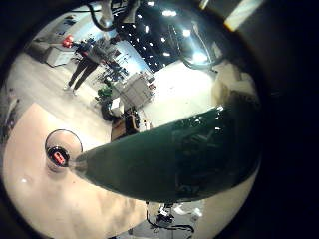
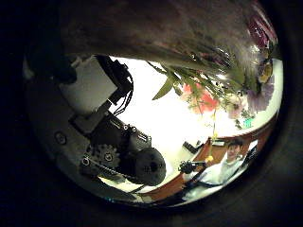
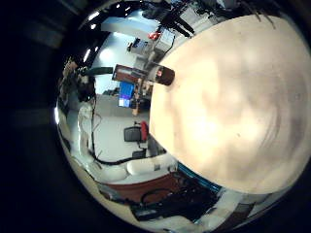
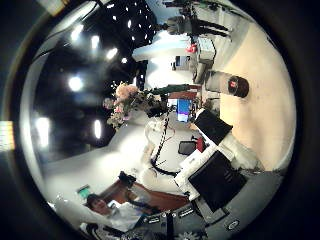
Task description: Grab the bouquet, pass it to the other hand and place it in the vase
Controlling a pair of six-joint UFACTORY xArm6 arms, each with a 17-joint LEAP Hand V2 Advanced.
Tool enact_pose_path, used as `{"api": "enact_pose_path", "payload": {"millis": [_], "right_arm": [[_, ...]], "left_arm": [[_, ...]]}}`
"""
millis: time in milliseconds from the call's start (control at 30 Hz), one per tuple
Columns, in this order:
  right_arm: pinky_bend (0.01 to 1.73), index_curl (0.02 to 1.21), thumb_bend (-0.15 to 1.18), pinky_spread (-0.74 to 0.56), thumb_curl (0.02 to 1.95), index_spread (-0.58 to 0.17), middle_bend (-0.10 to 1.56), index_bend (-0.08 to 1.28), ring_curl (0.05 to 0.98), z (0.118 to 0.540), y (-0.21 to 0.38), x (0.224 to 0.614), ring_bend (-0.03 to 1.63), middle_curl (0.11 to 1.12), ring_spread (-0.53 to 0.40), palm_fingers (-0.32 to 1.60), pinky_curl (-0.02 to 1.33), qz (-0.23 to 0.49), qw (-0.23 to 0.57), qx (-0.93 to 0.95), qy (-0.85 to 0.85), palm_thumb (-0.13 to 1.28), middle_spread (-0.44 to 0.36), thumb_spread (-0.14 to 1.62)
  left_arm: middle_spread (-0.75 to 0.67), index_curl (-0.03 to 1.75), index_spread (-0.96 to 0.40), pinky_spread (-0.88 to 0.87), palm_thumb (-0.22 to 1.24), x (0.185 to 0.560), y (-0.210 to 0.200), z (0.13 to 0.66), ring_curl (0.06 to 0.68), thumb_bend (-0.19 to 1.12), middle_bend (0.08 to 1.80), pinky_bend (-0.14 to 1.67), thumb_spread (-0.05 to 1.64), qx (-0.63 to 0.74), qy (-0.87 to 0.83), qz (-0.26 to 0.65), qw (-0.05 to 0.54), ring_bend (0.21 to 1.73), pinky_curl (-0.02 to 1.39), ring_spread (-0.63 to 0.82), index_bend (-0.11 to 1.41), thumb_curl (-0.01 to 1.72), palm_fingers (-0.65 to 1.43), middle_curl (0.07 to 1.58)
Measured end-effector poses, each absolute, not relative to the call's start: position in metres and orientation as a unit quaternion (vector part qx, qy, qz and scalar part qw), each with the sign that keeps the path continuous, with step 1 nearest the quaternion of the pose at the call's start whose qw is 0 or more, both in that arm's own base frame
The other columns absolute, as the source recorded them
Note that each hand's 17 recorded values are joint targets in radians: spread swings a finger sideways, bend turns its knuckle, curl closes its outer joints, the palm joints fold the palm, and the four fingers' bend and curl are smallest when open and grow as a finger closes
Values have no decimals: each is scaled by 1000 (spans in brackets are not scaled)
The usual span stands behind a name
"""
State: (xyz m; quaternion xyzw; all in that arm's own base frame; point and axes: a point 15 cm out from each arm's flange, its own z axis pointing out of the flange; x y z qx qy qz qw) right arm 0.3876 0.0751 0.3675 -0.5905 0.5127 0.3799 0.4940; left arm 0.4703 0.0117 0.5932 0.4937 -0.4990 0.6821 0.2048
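Note:
The bouquet's wrapped stem end (image 1: 179, 154) runs close across the left little finger side palm view. Its flowers and leaves (image 2: 232, 80) show in the left thumb side palm view, beside my left hand's own body (image 2: 114, 142). The right thumb side palm view shows the bouquet (image 4: 130, 100) held up in the air by my left hand (image 4: 183, 100), away from my right hand (image 4: 220, 165).
The round table top (image 3: 233, 107) fills much of the right little finger side palm view, bare around the vase. Room furniture (image 1: 125, 90) stands beyond the table's far edge.

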Motion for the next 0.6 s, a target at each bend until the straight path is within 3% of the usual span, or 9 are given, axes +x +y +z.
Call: {"api": "enact_pose_path", "payload": {"millis": [600], "right_arm": [[392, 369, -18, 436, 528, -331, 204, 181, 214, 361, 76, 386, 459, 352, 86, 339, 297, 385, 495, -588, 511, 850, 13, 1059]], "left_arm": [[-610, 1306, -700, -561, 1054, 539, 18, 536, 587, 37, 1086, 1384, 1190, 524, -467, 661, 266, 1705, 1057, -377, 670, 910, 854, 1225]]}}
